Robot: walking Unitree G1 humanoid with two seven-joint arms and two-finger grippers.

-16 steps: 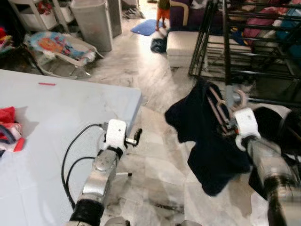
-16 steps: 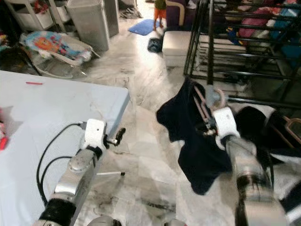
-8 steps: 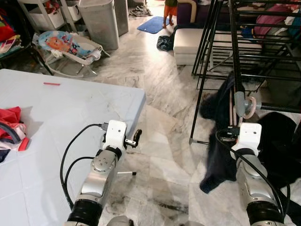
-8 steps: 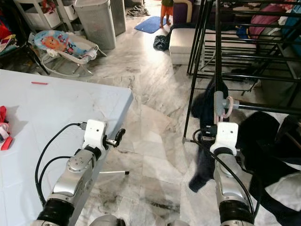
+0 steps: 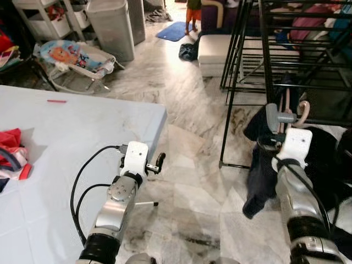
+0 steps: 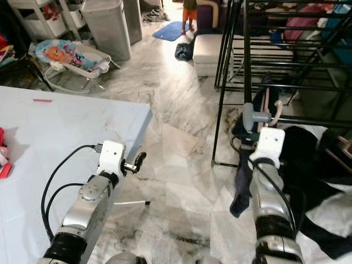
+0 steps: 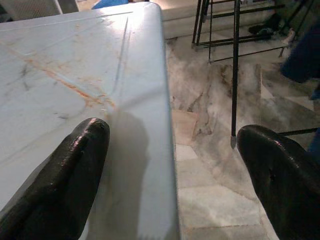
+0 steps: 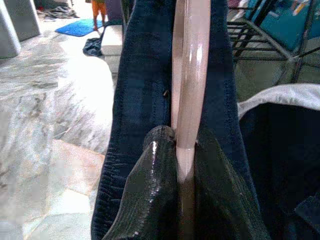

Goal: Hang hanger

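My right gripper (image 5: pixel 281 122) is shut on a pink hanger (image 8: pixel 190 75) that carries a dark navy garment (image 5: pixel 261 176). The hanger's hook (image 5: pixel 304 111) sticks up beside a post of the black drying rack (image 5: pixel 268 66), and the garment hangs down narrow toward the floor. The right wrist view has the black fingers (image 8: pixel 150 190) pinching the hanger's stem with the navy cloth (image 8: pixel 140 75) on both sides. My left gripper (image 5: pixel 159 161) is open and holds nothing, level over the corner of the pale blue table (image 5: pixel 66 137); its fingers (image 7: pixel 75 170) stand wide apart.
Clothes show behind the rack's bare upper bars. Dark and white clothes (image 5: pixel 330 159) lie on the floor at the right. Red clothes (image 5: pixel 11 148) sit at the table's left edge. Farther off are a baby bouncer (image 5: pixel 71 58), a grey bin (image 5: pixel 113 27), a white ottoman (image 5: pixel 217 52) and a small person (image 5: pixel 192 11).
My right gripper has carried the hanger and garment toward the rack; the cloth, spread wide a second ago, now hangs narrow by the post. The left arm has stayed put.
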